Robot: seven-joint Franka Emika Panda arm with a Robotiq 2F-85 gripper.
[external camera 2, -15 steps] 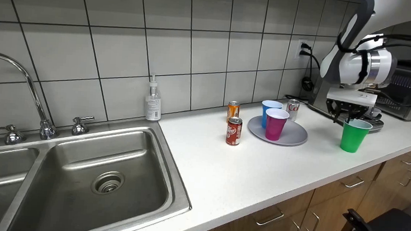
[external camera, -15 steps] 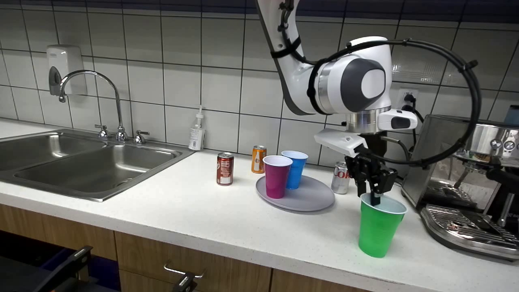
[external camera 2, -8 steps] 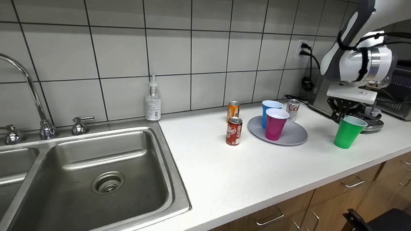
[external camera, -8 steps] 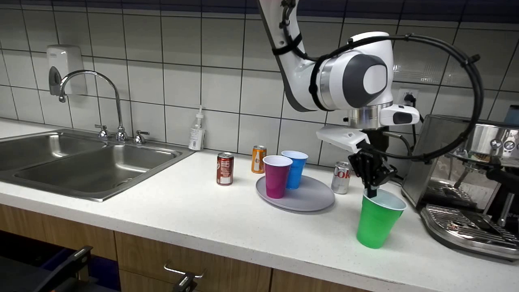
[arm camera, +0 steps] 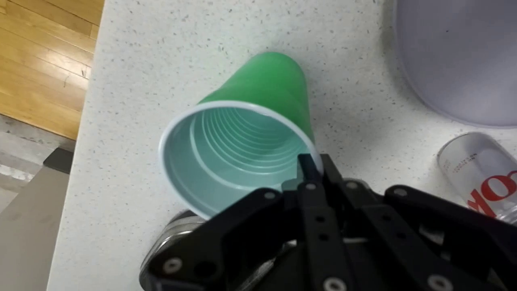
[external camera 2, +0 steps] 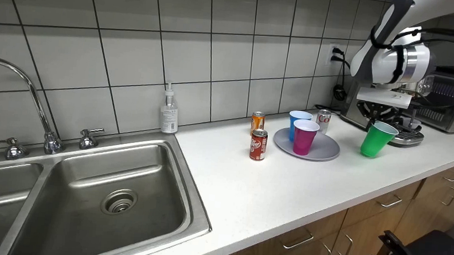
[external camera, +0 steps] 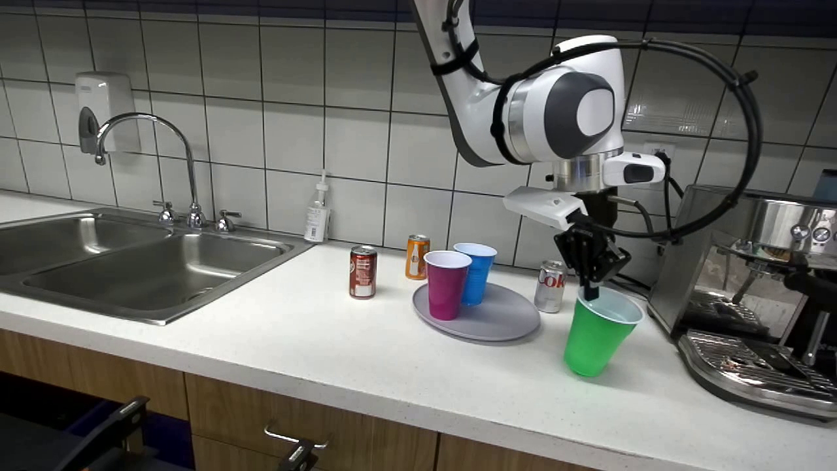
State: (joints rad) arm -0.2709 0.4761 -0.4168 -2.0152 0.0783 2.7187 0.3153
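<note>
Green cup and fingers have moved nearer the plate over the last second, the cup now tilted more. Left to right in an exterior view: sink, red can, orange can behind it, purple cup and blue cup on the plate, Coke can, the green cup, its rim pinched between the fingers, then coffee machine. Whether the green cup touches the surface is unclear.

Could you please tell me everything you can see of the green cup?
The green cup looks like plastic: green outside, pale and ridged inside, with a round whitish rim. It appears empty. It tilts, mouth toward the coffee machine, its rim pinched by the hand; whether its base touches the counter is unclear.
</note>
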